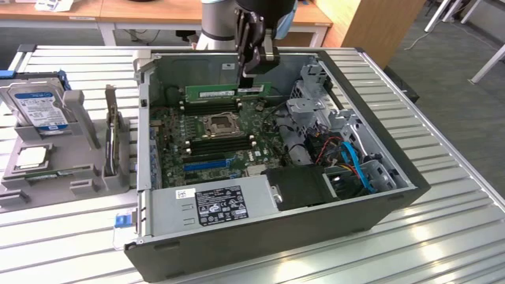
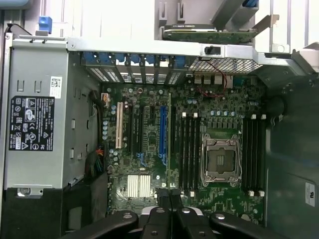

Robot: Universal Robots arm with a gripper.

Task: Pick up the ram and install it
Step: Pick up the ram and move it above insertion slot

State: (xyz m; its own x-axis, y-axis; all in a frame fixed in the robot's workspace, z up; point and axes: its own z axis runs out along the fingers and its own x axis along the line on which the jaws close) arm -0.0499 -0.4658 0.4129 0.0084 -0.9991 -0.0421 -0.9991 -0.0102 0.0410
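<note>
Gripper [image 1: 252, 80]: upper middle of the exterior frame, fingers pressed together and clamped on the ram [image 1: 213, 92], close to the stick's right end.
Ram: green, white sticker, held on edge, running across the frame inside the open computer case [image 1: 316, 236], near its far wall and over the motherboard [image 1: 213, 148]. Contact with a slot not clear.
Wrist view: gripper [image 2: 169, 199] over the board.
Socket [image 1: 219, 125]: mid-board, open, black slots [image 2: 189, 149] on both sides.
Power supply [image 1: 221, 204]: lower middle of the exterior frame, at the case's near end.
Holder [image 1: 79, 183]: grey, left edge of the exterior frame, carrying a hard drive [image 1: 35, 106] and a processor chip [image 1: 30, 157].
Table [image 1: 442, 236]: slatted metal.
</note>
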